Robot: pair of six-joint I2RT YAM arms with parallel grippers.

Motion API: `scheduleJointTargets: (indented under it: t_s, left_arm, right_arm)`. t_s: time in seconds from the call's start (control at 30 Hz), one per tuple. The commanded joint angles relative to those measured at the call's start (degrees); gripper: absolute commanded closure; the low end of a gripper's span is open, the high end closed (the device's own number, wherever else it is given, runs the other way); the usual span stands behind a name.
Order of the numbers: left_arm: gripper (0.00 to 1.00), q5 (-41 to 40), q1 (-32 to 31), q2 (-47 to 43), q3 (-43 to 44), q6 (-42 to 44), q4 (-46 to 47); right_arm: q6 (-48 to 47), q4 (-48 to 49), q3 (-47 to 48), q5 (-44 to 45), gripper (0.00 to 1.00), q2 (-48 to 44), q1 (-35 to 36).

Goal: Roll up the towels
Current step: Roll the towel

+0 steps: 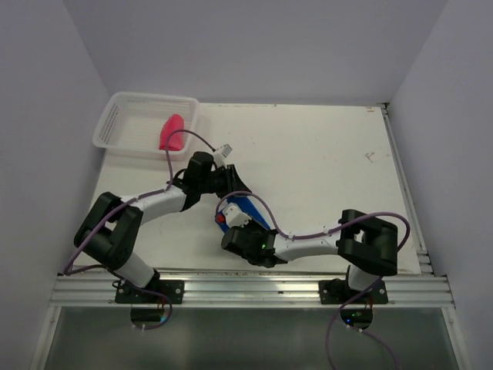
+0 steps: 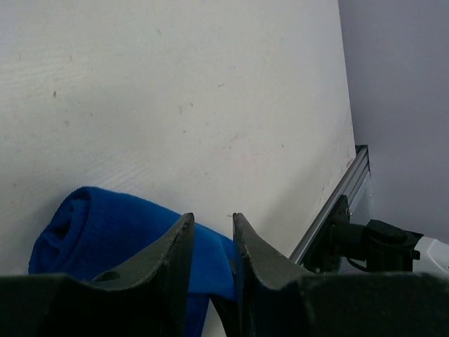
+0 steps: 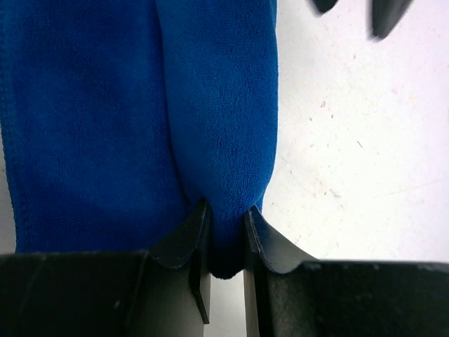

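The right gripper (image 3: 226,214) is pinched nearly closed on a rolled fold of the blue towel (image 3: 140,105), at its near end. The left gripper (image 2: 210,219) hangs just beside that towel's far end, jaws a narrow slit apart, tips holding nothing. The pink towel (image 1: 172,132) lies well beyond the blue towel, in the basket (image 1: 146,95)

Basket (image 1: 106,127) blocks far-left corner; right table (image 1: 331,154) open.

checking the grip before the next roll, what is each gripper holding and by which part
Right gripper pinches the blue towel at the end of its rolled fold. Left gripper hangs beside the towel's other end, holding nothing.
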Motion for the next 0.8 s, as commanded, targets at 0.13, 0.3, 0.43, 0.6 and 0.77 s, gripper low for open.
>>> scheduleJointTargets:
  t_s: [0.13, 0.3, 0.43, 0.6, 0.77]
  left_arm:
    - [0.67, -1.35, -2.82, -1.78, -6.81, -1.53, 3.03]
    - [0.68, -4.59, -3.35, -3.18, -10.59, -0.57, 2.07]
    - [0.68, -6.01, -3.35, -3.09, -12.35, -0.04, 2.07]
    - [0.68, -6.62, -3.44, -2.65, -14.81, -0.74, 4.53]
    - [0.68, -7.06, -3.44, -3.09, -15.78, -0.92, 5.5]
  right_arm:
    - [-0.89, -4.41, 3.39, 5.74, 0.92, 3.07, 2.4]
    - [-0.1, -4.59, 3.04, 5.48, 0.82, 1.93, 2.4]
    - [0.77, -4.24, 2.61, 3.99, 0.62, -0.17, 2.32]
    - [1.31, -1.08, -0.2, -1.1, 0.43, -9.82, 2.23]
    - [2.97, 0.07, -2.67, -10.75, 0.39, -18.89, 0.04]
